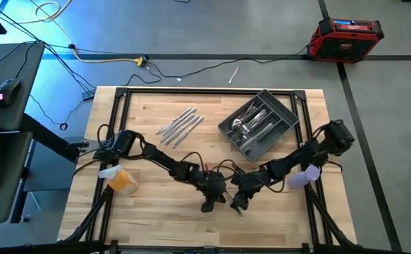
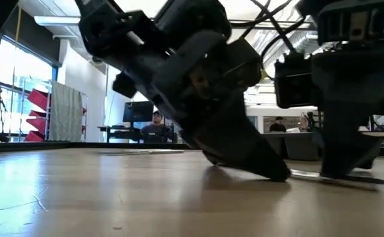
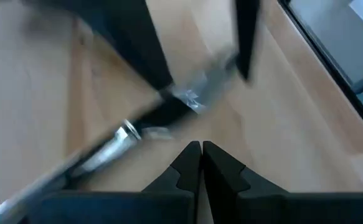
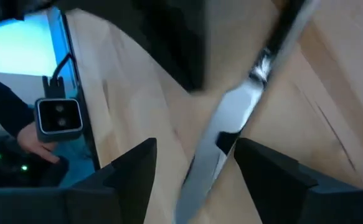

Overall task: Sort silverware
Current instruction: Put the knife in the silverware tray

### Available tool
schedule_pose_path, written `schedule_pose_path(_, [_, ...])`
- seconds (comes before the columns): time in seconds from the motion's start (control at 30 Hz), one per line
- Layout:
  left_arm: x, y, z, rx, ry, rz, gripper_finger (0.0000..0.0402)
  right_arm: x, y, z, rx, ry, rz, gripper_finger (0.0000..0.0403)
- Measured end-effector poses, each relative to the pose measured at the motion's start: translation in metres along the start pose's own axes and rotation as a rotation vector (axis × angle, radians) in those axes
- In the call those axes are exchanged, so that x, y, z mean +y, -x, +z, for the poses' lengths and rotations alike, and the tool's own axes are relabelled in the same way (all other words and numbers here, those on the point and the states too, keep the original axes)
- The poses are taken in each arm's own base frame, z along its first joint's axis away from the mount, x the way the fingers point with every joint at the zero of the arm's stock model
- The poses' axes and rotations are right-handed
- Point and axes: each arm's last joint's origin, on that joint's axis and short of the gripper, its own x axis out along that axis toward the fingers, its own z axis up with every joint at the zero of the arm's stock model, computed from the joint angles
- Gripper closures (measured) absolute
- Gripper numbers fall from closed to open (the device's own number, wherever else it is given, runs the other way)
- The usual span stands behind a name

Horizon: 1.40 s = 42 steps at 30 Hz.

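Observation:
One silver knife (image 4: 228,121) lies flat on the wooden table near its near edge; the low view shows it as a thin strip (image 2: 340,176). My right gripper (image 4: 193,165) is open, tips down, with one finger on each side of the knife's blade. My left gripper (image 3: 201,155) is shut and slants down to the table just beside that knife (image 3: 122,134). In the high view the two grippers (image 1: 210,204) (image 1: 239,204) stand close together. Several more knives (image 1: 180,125) lie loose on the table, and other silverware lies in the dark grey tray (image 1: 287,121). My left gripper comes slanting from the table's left, and its shut fingertips (image 2: 277,172) rest at the table surface next to the knife's end. I cannot tell whether they touch the knife. My right gripper comes from above with its fingers (image 4: 259,165) across the blade; whether they touch it cannot be told.
The tray stands at the far right of the table. An orange thing (image 1: 120,178) sits by the left arm and a pale purple one (image 1: 302,176) by the right arm. Black frame rails (image 1: 120,99) run along the table's edges. Bare wood lies at the near left.

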Motion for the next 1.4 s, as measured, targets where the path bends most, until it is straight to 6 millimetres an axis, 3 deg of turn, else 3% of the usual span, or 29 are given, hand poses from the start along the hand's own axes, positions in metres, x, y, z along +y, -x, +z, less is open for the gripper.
schedule_pose_path(0.27, [0.009, 0.002, 0.003, -0.032, 0.011, 0.035, 0.0402, 0.015, -0.002, 0.018, -0.048, 0.130, -0.001, 0.0208])
schedule_pose_path(0.73, [0.008, 0.003, 0.004, -0.044, 0.016, 0.024, 0.0402, 0.016, -0.002, 0.020, -0.100, 0.168, -0.071, 0.0255])
schedule_pose_path(1.13, [0.004, 0.003, 0.005, -0.052, 0.008, -0.025, 0.0401, 0.016, -0.002, 0.020, -0.100, 0.194, -0.072, 0.0249])
schedule_pose_path(1.4, [0.002, 0.002, 0.005, -0.051, 0.012, -0.043, 0.0377, 0.016, -0.002, 0.020, -0.097, 0.188, -0.077, 0.0249])
